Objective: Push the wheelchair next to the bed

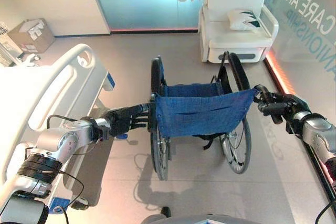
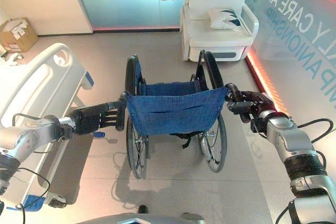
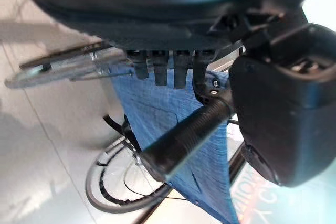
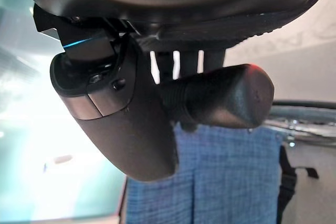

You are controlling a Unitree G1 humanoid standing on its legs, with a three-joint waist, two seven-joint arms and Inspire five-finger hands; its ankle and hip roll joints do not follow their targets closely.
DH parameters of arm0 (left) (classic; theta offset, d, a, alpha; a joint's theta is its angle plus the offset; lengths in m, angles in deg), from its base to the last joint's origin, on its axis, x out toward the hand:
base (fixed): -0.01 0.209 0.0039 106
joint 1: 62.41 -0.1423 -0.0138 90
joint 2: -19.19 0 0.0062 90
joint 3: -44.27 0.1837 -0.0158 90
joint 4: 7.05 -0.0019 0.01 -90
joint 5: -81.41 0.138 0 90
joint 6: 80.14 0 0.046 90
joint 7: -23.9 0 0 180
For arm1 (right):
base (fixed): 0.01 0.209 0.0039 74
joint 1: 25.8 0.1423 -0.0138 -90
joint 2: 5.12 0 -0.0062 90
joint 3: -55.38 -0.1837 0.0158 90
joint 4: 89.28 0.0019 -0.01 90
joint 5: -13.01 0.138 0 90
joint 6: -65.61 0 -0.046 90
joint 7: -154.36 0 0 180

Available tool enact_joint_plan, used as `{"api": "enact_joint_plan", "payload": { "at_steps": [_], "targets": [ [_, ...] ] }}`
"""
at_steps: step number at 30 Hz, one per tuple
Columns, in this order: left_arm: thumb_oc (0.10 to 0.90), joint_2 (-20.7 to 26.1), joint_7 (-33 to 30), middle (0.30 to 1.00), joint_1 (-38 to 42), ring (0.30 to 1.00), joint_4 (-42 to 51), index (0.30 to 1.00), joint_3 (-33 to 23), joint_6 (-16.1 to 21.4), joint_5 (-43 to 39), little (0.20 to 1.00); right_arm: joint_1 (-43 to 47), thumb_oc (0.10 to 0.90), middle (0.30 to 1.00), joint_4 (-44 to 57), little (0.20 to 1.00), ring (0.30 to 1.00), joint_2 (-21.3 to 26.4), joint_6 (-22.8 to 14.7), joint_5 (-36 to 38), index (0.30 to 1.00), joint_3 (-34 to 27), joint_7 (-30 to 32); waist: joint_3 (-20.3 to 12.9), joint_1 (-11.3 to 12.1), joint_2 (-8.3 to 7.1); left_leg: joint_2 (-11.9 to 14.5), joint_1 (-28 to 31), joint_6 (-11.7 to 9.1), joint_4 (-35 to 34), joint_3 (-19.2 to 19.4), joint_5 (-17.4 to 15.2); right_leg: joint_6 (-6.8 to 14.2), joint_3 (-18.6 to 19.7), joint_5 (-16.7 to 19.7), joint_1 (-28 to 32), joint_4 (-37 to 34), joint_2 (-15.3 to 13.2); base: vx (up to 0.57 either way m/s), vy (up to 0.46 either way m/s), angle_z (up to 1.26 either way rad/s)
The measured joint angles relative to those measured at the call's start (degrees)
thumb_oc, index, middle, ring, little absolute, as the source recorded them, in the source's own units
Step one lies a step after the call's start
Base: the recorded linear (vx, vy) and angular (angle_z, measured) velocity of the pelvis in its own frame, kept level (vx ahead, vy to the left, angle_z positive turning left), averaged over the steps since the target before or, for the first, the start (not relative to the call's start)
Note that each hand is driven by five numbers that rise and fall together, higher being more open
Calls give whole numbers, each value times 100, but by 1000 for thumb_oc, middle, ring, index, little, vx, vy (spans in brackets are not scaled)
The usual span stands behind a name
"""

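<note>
The wheelchair (image 1: pixel 202 111) stands on the open floor directly ahead, its blue cloth back (image 1: pixel 202 111) facing the robot, wheels on the ground. The bed (image 1: pixel 37 98) lies to the left, its white side rail near the chair's left wheel (image 1: pixel 156 124) but apart from it. A white armchair (image 1: pixel 236 19) stands beyond, against the glass wall.

The left hand (image 1: pixel 126 120) is at the left push handle (image 3: pixel 184 135); the wrist view shows its fingers still open beside the grip, not yet curled around it. The right hand (image 2: pixel 247 106) is clamped on the right push handle (image 4: pixel 220 95), fingers wrapped behind it and thumb alongside.

Judged state: only the right handle is taken, and the chair is not yet alongside the bed.

Risks:
- Uneven push from the two arms would swing the chair, driving the left wheel into the bed frame or rail.
- The left hand has no grip yet; a shallow one could slip off the handle end under load.
- A straight push would carry the chair toward the armchair instead of beside the bed.
- Whether the brakes are on cannot be told; locked wheels would tip or drag the chair.
</note>
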Motion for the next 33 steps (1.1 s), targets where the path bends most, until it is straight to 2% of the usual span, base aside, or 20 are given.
{"api": "enact_joint_plan", "payload": {
  "at_steps": [2,11,16,18,21,25,30,33],
  "targets": [
    [800,30,125,900,263,900,-106,900,278,1,409,900,16,400,300,-33,300,300,0,2,7,300,92,8,-42,-4,-17,0,1,0,0,9,0,2,9,1,-2,0,0,0,0,0],
    [800,175,691,900,773,900,-230,900,883,-14,1421,900,62,400,300,-36,300,300,-5,3,33,300,258,41,-83,-19,-15,4,11,1,0,113,-1,5,106,21,-73,26,-2,7,-3,-4],
    [800,208,969,900,830,900,-229,900,1258,-27,1558,900,132,400,300,-35,300,300,-40,-20,46,300,360,41,-92,-76,-28,4,10,3,0,136,-2,4,149,33,-81,28,-3,11,-6,-5],
    [800,-66,1230,900,828,900,-224,900,1586,-63,1542,900,190,400,300,-35,300,300,-126,-26,41,300,394,41,-94,-169,-33,5,9,4,0,149,-2,5,157,34,-87,29,-3,7,-2,-2],
    [800,-192,1165,900,828,900,-283,900,1597,-240,1502,900,206,400,300,-35,300,300,-173,-39,34,300,421,60,-95,-176,-33,15,23,4,0,179,-2,0,176,38,-85,29,4,8,-4,-4],
    [800,-439,917,900,829,900,-429,900,1516,-268,1437,900,211,400,300,-96,300,300,-213,-41,25,300,442,122,-97,-168,-31,23,43,3,-1,218,-3,0,183,39,-94,38,8,0,0,0],
    [800,-869,265,900,827,900,-731,900,1264,-274,1340,900,318,400,300,-243,300,300,-337,-41,-20,300,529,216,-104,-147,-22,27,56,4,-1,244,-2,13,199,62,-93,48,8,0,0,0],
    [800,-1306,-448,900,829,900,-1046,900,1002,-138,1265,900,356,400,300,-288,300,300,-504,-40,-36,300,540,374,-102,-142,-28,26,55,11,-1,256,3,24,221,86,-106,52,6,-1,-10,-1]
  ]
}}
